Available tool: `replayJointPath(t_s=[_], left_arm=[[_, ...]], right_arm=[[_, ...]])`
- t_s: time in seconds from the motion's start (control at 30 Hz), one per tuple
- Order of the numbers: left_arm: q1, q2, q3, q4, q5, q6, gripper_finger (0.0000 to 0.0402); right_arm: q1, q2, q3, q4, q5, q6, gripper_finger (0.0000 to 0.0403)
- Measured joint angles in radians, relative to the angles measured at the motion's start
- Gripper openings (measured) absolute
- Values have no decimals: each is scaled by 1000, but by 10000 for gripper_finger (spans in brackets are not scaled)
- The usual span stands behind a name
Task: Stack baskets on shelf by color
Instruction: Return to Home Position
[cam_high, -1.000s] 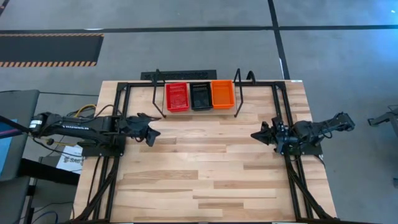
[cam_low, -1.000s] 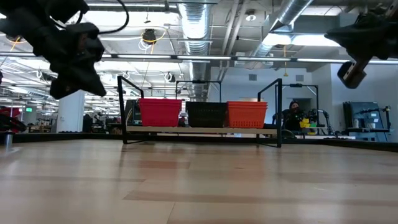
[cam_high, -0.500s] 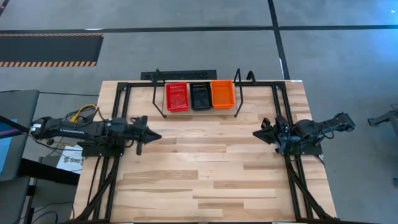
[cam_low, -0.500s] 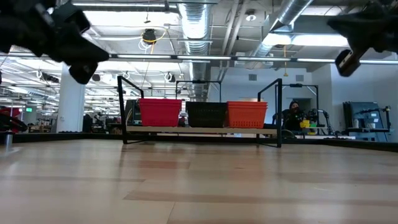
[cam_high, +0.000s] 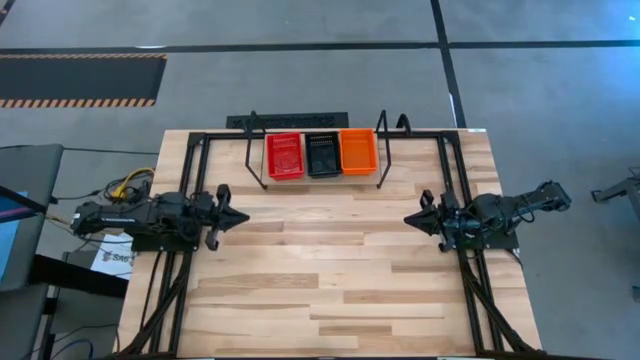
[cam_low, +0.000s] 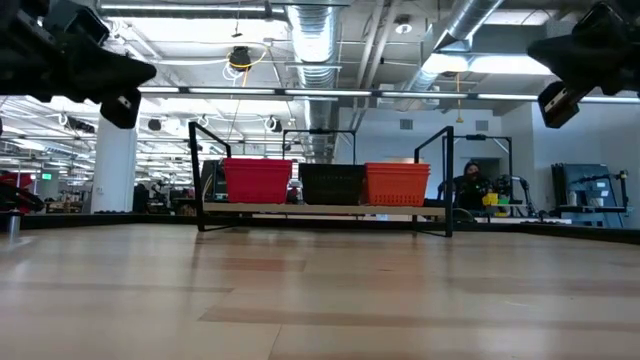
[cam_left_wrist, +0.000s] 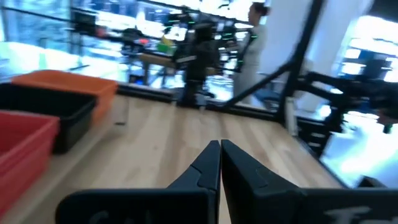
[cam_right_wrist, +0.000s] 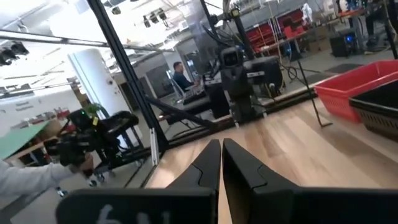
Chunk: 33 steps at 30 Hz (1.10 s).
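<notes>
On the shelf (cam_high: 320, 176) at the table's far middle, a red basket (cam_high: 284, 155), a black basket (cam_high: 322, 153) and an orange basket (cam_high: 358, 150) stand side by side, their bottoms on its wooden board (cam_low: 320, 212). My left gripper (cam_high: 238, 216) hangs shut and level at the table's left side, above the wood and pointing toward the right edge. Facing it from the right side is my right gripper (cam_high: 410, 219), also shut and above the wood. Neither holds anything. The left wrist view shows the red basket (cam_left_wrist: 25, 146), the black basket (cam_left_wrist: 53, 112) and the orange basket (cam_left_wrist: 68, 84) beside my fingers.
Black frame rails (cam_high: 186, 190) run along the table's left and right sides and far edge. A black wire rack (cam_high: 290, 122) lies behind the shelf. Bare wood (cam_high: 320, 260) stretches between the arms and toward the near edge. People (cam_right_wrist: 180, 74) show in the room beyond.
My left gripper has drawn back toward the table's left edge and risen a little. It has rolled and tipped until it points level, and it has stayed shut. The baskets have kept their places on the shelf.
</notes>
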<state>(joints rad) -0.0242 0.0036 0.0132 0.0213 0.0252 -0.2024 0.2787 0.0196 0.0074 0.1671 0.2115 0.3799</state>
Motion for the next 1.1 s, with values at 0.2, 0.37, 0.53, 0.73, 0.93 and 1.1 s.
replayJointPath(t_s=[0.2, 0.37, 0.53, 0.73, 0.93, 1.1], left_arm=[[0, 16, 0, -7, -38, 0, 0], [0, 16, 0, -7, -38, 2, 0], [0, 16, 0, -7, -38, -26, 0], [0, 16, 0, -7, -38, -27, 0], [0, 16, 0, -7, -38, -28, 0], [0, 16, 0, -7, -38, -28, 0]], right_arm=[[0, 0, 0, -74, 0, -38, 38], [0, 0, 0, -109, -2, -38, 38], [0, 0, 0, -115, -2, -38, 38], [0, 0, 0, -118, -2, -39, 38], [0, 0, 0, -121, -2, -41, 38], [0, 0, -1, -121, -2, -41, 38]])
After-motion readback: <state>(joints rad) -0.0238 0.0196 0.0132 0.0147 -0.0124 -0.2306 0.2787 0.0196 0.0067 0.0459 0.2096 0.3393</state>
